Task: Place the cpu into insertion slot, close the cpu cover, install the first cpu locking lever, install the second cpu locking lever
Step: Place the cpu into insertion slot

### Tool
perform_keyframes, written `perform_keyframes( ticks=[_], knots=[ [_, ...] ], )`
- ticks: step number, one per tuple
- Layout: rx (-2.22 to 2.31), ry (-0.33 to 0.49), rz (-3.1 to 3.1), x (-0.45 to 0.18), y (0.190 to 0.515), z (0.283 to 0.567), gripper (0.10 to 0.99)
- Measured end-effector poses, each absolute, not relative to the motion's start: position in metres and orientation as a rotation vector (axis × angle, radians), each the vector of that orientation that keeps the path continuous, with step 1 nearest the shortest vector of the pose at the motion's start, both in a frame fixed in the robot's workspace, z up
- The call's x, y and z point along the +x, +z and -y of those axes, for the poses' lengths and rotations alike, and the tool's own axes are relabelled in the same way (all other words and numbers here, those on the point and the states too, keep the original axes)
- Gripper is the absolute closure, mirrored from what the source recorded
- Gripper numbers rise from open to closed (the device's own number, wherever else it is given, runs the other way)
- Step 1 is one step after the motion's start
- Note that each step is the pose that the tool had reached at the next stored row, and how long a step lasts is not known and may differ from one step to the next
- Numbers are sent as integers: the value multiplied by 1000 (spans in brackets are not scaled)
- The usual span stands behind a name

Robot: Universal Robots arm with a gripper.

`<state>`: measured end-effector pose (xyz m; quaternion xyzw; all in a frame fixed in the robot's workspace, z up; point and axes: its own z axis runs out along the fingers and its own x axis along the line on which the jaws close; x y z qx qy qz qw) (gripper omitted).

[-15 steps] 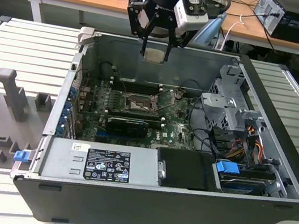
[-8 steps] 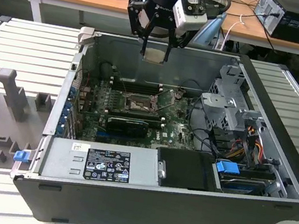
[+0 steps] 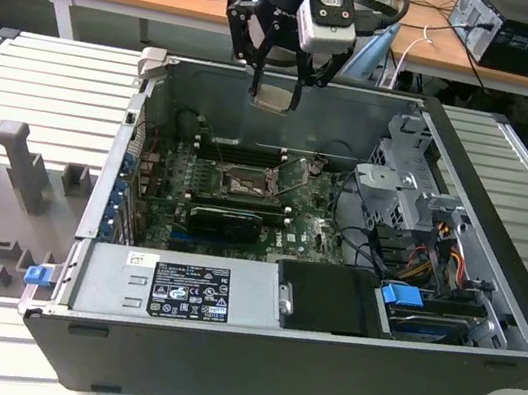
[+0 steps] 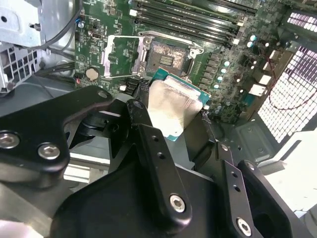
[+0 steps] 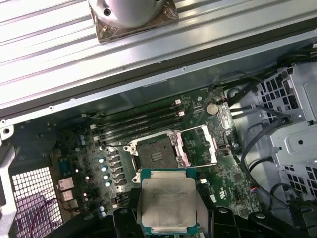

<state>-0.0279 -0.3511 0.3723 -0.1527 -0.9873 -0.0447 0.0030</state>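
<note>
Silver-beige cpu (image 5: 168, 201) sits clamped in my claw (image 3: 276, 86), upper middle of the exterior view, above the open computer case (image 3: 247, 357). Below, the insertion slot (image 5: 156, 154) lies bare on the green board (image 3: 309, 230), with the cpu cover (image 5: 182, 148) swung open beside it.

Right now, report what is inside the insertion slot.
The insertion slot holds no chip: its dark contact field lies bare, with the cpu cover swung open beside it. The cpu is up in the gripper. In the second wrist view it hides part of the slot's rim.
</note>
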Motion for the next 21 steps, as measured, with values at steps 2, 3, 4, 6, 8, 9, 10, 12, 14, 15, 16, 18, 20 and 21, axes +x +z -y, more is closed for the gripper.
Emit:
perform_keyframes(
  ticks=[2,3,4,6,8,9,10,12,14,15,16,18,20,21],
  knots=[
    [-503,-140,3093,-28,372,351,557],
    [-510,-140,3092,-28,372,351,557],
    [-519,-140,3090,-28,372,351,557],
    [-543,-140,3087,-28,372,351,557],
    [-571,-140,3083,-28,372,351,557],
    [-583,-140,3081,-28,372,351,557],
    [-596,-140,3079,-28,372,351,557],
    [-624,-140,3074,-28,372,351,557],
    [-650,-141,3069,-28,372,351,557],
    [-667,-141,3066,-28,372,351,557],
    [-676,-141,3065,-28,372,351,557],
    [-695,-141,3061,-28,372,351,557],
    [-724,-141,3055,-28,372,351,557],
    [-732,-141,3053,-28,372,351,557]
  ],
)
